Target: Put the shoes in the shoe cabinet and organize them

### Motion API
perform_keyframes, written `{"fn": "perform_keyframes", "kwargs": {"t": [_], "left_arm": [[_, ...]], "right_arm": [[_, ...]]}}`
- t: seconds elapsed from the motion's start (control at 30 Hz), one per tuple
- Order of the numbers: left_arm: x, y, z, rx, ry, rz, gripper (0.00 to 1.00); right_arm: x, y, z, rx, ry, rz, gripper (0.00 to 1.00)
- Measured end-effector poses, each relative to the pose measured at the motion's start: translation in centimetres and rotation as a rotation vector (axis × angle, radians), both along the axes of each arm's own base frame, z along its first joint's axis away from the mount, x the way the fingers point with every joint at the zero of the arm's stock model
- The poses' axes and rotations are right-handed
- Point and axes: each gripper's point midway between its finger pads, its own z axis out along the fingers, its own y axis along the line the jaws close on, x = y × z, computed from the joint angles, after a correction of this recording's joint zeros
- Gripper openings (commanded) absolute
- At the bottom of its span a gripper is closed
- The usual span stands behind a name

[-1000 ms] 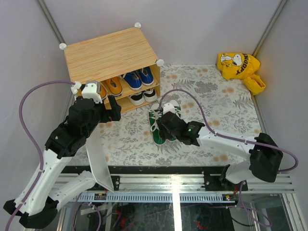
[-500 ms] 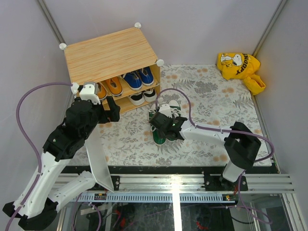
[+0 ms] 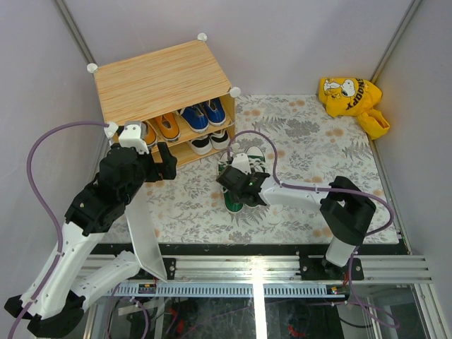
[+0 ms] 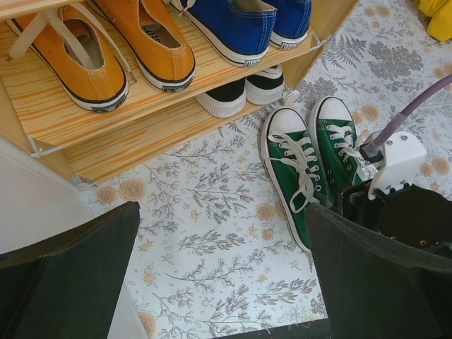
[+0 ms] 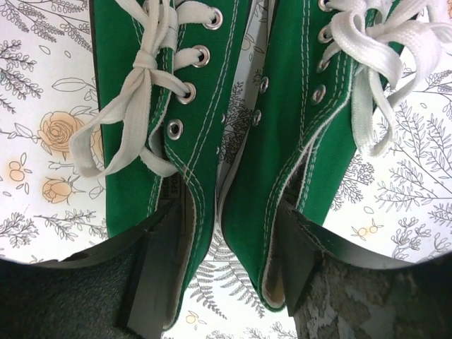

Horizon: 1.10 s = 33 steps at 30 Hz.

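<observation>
Right wrist view puts your right gripper (image 5: 224,275) over the heel end of the pair of green canvas lace-up sneakers (image 5: 212,70), which lie side by side on the flower-printed mat (image 3: 318,141). Its jaws stand partly apart. One finger dips into the collar of each shoe, so the two touching inner walls sit between them. That looks like a way to pinch both shoes as one bundle. You cannot tell from here whether the fingers press yet, and the shoes rest flat on the mat, so treat the pair as not gripped.

The green pair lies just in front of the box-shaped cabinet with the light wood-grain top (image 3: 159,78), toes pointing at it. Orange sneakers (image 4: 99,49) and blue ones (image 4: 240,21) fill the upper shelf. A dark pair with white toe caps (image 4: 240,92) sits at the right of the lower shelf, with bare wood to its left. That gap seems the likely home for the green pair.

Your left gripper (image 4: 222,212) hovers near the cabinet's left front, jaws spread wide with nothing between them, beside the white door panel (image 3: 145,233), probably keeping out of the way.
</observation>
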Motion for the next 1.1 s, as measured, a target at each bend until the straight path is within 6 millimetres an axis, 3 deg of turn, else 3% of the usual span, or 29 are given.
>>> {"fn": "perform_keyframes", "kwargs": {"t": [0.3,0.43,0.6,0.87,1.0,1.1], "left_arm": [[0.1,0.0,-0.1,0.003,0.004,0.000,1.00],[0.2,-0.1,-0.2,0.006,0.009,0.000,1.00],[0.4,-0.3,-0.6,0.014,0.022,0.000,1.00],[0.7,-0.4,-0.2,0.016,0.024,0.001,1.00],[0.8,-0.4,1.4,-0.001,-0.004,0.000,1.00],[0.7,-0.5,2.5,-0.013,-0.023,-0.001,1.00]], "right_arm": [[1.0,0.2,-2.0,-0.023,-0.018,-0.032,0.59],[1.7,-0.3,-2.8,-0.029,-0.026,-0.056,0.49],[2.0,-0.1,-2.8,0.003,-0.050,-0.049,0.01],[1.2,-0.8,-2.1,0.002,-0.054,0.047,0.00],[-1.7,-2.2,-0.3,-0.037,0.030,0.183,0.00],[-3.8,-2.1,2.1,-0.004,0.071,0.293,0.00]]}}
